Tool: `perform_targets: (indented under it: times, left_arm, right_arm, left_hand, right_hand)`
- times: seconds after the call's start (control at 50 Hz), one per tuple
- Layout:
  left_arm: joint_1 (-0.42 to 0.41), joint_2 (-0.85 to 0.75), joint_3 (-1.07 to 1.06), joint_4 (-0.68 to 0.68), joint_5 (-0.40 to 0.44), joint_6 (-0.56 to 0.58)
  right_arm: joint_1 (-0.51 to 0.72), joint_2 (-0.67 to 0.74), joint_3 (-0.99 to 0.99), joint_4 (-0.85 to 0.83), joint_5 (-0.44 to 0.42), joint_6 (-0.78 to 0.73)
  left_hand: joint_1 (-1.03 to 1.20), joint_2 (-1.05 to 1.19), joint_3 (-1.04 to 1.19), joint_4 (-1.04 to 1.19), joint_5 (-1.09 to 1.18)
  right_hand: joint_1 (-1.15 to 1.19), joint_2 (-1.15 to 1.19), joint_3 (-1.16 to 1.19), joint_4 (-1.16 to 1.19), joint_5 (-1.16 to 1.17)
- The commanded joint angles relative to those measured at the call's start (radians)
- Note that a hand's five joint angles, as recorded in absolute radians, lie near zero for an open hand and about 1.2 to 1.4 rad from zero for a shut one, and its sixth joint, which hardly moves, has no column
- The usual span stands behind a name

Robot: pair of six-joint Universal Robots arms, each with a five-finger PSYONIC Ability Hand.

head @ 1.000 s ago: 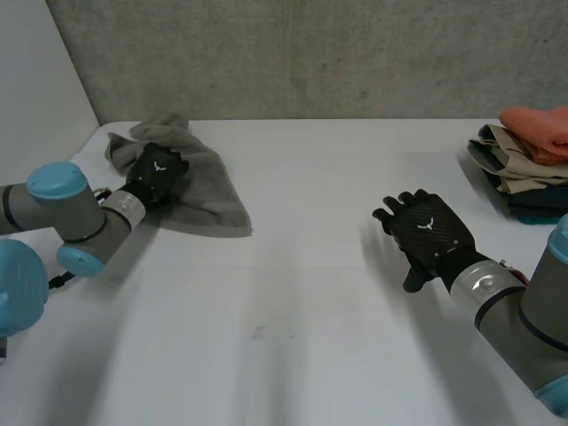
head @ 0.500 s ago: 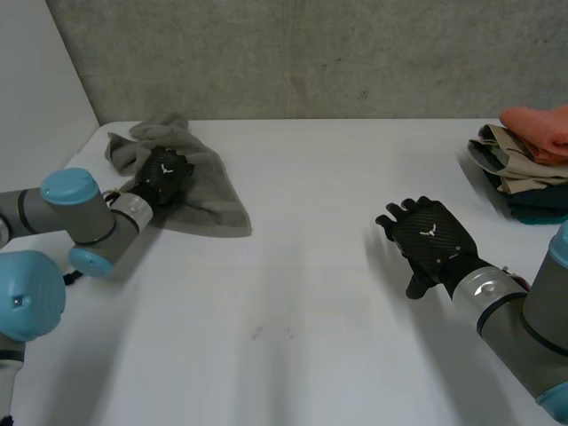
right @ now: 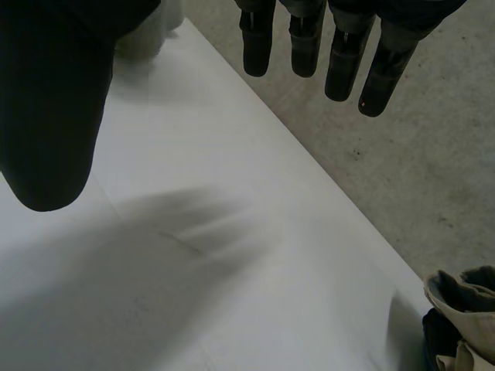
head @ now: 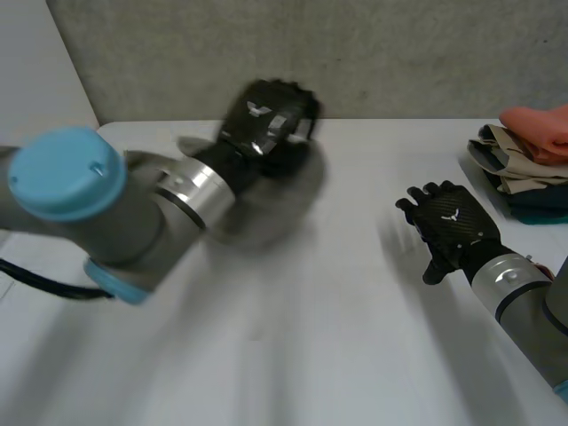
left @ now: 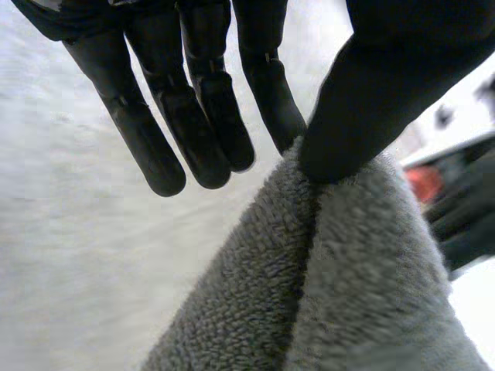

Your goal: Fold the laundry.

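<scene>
Towel, grey, is held above the white tabletop, pinched between thumb and fingers of the raised left hand. Right hand hovers empty, fingers straight, near stacked clothes.

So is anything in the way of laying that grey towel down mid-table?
Nothing visible: the left robot hand pinches the towel above bare table; the clothes pile sits at the right edge.
</scene>
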Motion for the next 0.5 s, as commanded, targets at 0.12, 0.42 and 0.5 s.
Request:
perform_targets:
  times: [0.12, 0.42, 0.5]
  left_arm:
    - [-0.079, -0.058, 0.016, -0.007, -0.031, -0.07]
    - [0.231, -0.051, -0.058, -0.304, -0.07, 0.281]
    - [0.278, -0.12, -0.046, -0.372, -0.076, 0.408]
  right_arm:
    - [-0.004, -0.007, -0.003, 0.004, 0.019, 0.001]
    - [0.005, -0.045, -0.104, 0.359, 0.019, 0.018]
    - [0.007, -0.052, -0.125, 0.511, 0.011, 0.019]
  left_hand:
    - [-0.948, -1.012, -1.006, -1.014, -0.962]
    - [-0.857, -0.921, -0.915, -0.923, -0.872]
    - [-0.736, -0.8, -0.794, -0.803, -0.751]
  right_hand:
    - [-0.026, -0.045, -0.04, -0.06, -0.054]
    - [-0.026, -0.045, -0.04, -0.06, -0.054]
    - [-0.026, -0.045, -0.04, -0.06, -0.054]
